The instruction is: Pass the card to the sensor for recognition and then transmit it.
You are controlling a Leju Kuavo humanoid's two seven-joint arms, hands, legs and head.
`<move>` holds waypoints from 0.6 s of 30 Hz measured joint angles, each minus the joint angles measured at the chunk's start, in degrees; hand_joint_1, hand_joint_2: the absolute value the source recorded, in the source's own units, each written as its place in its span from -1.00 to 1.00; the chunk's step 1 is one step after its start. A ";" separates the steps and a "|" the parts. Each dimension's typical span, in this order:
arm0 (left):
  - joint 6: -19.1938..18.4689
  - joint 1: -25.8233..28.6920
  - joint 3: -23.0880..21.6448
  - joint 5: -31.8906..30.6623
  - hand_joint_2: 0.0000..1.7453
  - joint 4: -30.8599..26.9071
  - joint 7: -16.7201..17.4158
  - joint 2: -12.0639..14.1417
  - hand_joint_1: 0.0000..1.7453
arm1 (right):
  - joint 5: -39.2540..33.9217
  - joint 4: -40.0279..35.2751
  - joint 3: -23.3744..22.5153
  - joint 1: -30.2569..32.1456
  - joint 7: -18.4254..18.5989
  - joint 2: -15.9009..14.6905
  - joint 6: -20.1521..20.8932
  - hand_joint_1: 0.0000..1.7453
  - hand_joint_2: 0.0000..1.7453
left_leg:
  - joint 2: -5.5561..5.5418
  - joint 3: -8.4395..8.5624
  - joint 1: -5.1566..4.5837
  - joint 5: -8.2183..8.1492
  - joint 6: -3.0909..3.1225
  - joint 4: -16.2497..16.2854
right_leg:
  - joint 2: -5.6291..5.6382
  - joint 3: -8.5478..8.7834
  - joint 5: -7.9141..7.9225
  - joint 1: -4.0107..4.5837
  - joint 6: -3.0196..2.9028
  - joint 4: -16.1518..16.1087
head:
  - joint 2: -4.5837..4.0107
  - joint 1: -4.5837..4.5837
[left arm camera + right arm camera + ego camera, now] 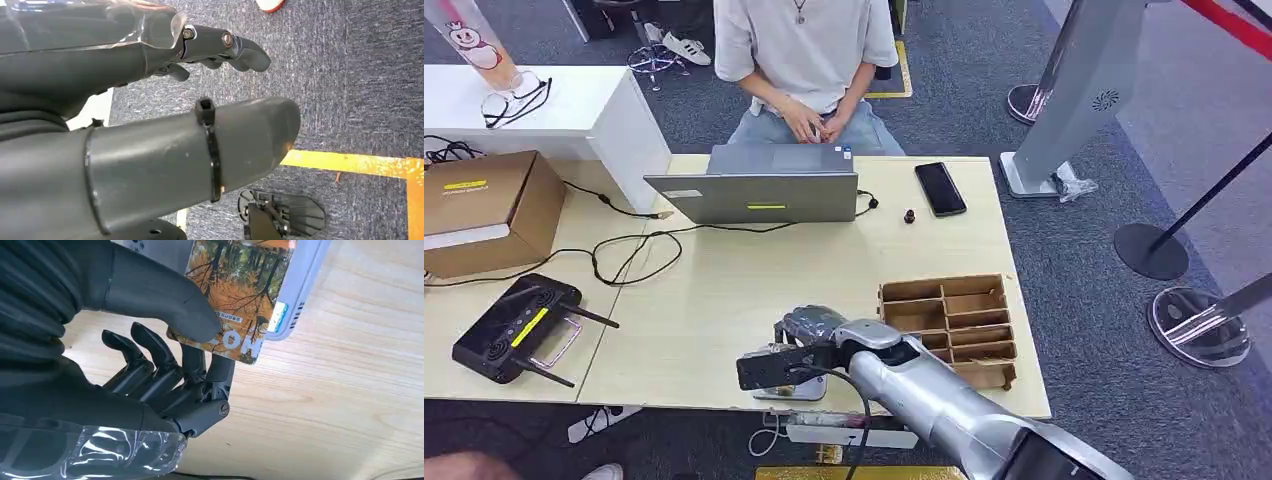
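Note:
My right hand [809, 328] reaches over the table's front edge, above a small pale grey sensor [790, 392]. In the right wrist view this hand [165, 365] pinches a card [235, 295] printed with orange autumn trees, thumb on top and fingers [150, 347] beneath. The card lies flat over the sensor [301, 282], covering most of its face. My left hand [200, 100] hangs over the blue carpet with nothing in it, fingers [225, 45] apart from the thumb.
A wooden compartment tray [949, 322] sits just right of my hand. Further back are a laptop [764, 185], a phone [940, 188] and a seated person [804, 60]. A black controller [519, 330], a cardboard box [484, 210] and cables lie at the left.

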 joint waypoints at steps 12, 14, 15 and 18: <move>-0.02 -0.04 -0.37 -0.13 -1.00 0.00 0.09 0.00 -1.00 | 0.26 2.58 0.00 -0.65 0.20 0.42 -0.46 1.00 1.00 | 0.00 0.00 0.00 0.00 0.00 0.00 | 0.00 0.00 0.00 0.00 0.00 0.00 | 0.00 -0.02; -0.02 -0.05 -0.37 -0.15 -1.00 0.00 0.09 -0.02 -1.00 | 0.26 3.01 0.00 -0.81 0.20 0.50 -0.50 1.00 1.00 | 0.00 0.00 0.00 0.00 0.00 0.00 | 0.00 0.00 0.00 0.00 0.00 0.00 | 0.00 -0.02; -0.02 -0.06 -0.37 -0.15 -1.00 0.00 0.09 0.00 -1.00 | 0.26 3.21 0.00 -0.87 0.20 0.52 -0.52 1.00 1.00 | 0.00 0.00 0.00 0.00 0.00 0.00 | 0.00 0.00 0.00 0.00 0.00 0.00 | 0.00 -0.02; -0.04 -0.07 -0.37 -0.15 -1.00 0.00 0.09 -0.02 -1.00 | 0.26 3.84 0.00 -1.04 0.20 0.61 -0.52 1.00 1.00 | 0.00 0.00 0.00 0.00 0.00 0.00 | 0.00 0.00 0.00 0.00 0.00 0.00 | 0.00 -0.02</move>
